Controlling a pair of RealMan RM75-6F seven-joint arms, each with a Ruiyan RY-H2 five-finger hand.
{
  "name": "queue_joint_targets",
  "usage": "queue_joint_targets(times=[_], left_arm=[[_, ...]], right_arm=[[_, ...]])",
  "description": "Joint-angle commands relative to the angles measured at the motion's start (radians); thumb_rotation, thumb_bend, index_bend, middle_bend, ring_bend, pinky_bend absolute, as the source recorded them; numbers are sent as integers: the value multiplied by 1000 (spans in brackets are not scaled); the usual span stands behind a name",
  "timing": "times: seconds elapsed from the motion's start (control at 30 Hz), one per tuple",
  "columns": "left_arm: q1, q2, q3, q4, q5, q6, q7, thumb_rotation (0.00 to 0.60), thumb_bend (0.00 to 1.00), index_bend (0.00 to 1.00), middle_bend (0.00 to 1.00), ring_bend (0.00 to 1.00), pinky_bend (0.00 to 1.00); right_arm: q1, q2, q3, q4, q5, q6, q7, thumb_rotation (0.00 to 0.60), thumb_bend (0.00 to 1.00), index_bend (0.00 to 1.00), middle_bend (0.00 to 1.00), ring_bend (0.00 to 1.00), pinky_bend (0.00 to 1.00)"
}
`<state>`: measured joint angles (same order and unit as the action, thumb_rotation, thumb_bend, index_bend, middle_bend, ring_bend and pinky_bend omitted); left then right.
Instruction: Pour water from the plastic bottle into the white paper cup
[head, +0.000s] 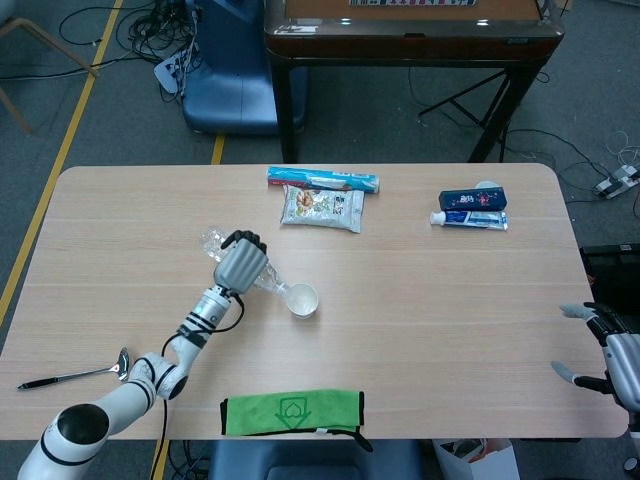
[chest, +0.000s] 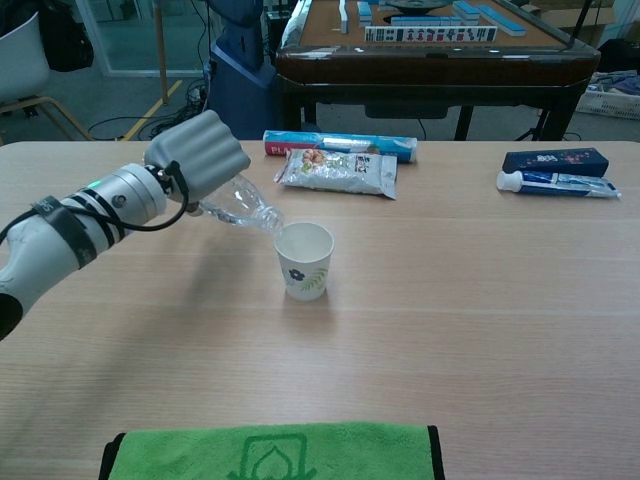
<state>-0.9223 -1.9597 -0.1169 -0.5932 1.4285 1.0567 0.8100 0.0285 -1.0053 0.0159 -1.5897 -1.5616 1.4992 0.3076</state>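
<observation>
Now the plastic bottle (chest: 240, 207) lay tilted in the left robot hand (chest: 196, 155), which gripped its body. Its long axis ran from the hand down toward the white paper cup (chest: 302, 260), the mouth pointing at the rim on the cup's left side. The cup stood upright on the surface (chest: 480, 300). The right robot hand (head: 610, 355) was far away at the edge, fingers spread, holding nothing.

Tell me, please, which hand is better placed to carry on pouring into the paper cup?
The left hand: it grips the plastic bottle, tilted with its mouth at the white paper cup. The right hand hangs open at the table's right edge.
</observation>
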Motion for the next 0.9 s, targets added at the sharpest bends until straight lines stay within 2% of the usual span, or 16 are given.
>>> queue_joint_targets(times=[0.03, 0.9], left_arm=[[2, 2, 0, -5, 1, 1, 0, 600, 20, 593, 580, 535, 680], [12, 11, -9, -29, -2, -1, 13, 600, 19, 594, 580, 537, 681]], right_arm=[[0, 0, 0, 0, 0, 0, 0, 600, 80, 258, 311, 176, 338], [-2, 1, -2, 0, -5, 5, 0, 600, 80, 257, 311, 176, 338]])
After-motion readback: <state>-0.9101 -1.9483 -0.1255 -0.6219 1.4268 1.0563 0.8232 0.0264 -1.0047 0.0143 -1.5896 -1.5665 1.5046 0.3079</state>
